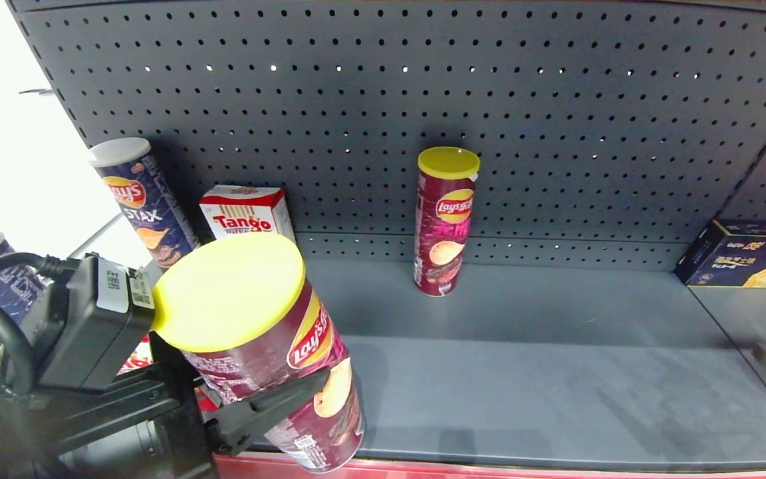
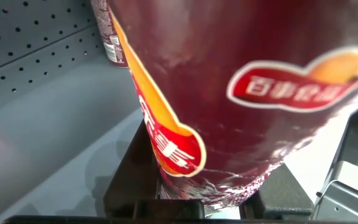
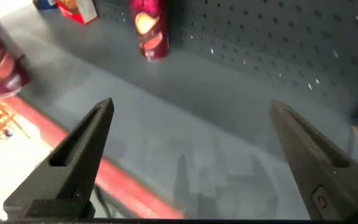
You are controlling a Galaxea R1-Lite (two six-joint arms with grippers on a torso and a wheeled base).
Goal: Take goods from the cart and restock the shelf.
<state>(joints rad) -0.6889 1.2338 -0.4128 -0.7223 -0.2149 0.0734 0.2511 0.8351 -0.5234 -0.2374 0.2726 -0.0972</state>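
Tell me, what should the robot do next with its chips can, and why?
Probably carry the chips can farther in and straighten it: the left gripper holds it tilted at the front edge of the shelf, with bare room beside the upright can behind.

shelf (image 1: 556, 372) — grey | maroon can (image 1: 445, 226) upright, back | blue can (image 1: 145, 199), wafer box (image 1: 248, 214) left | dark box (image 1: 749, 258) right

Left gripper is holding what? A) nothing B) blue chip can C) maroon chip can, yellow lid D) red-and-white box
C: the left gripper is shut on the maroon chip can with the yellow lid, which is tilted over the front edge of the shelf.
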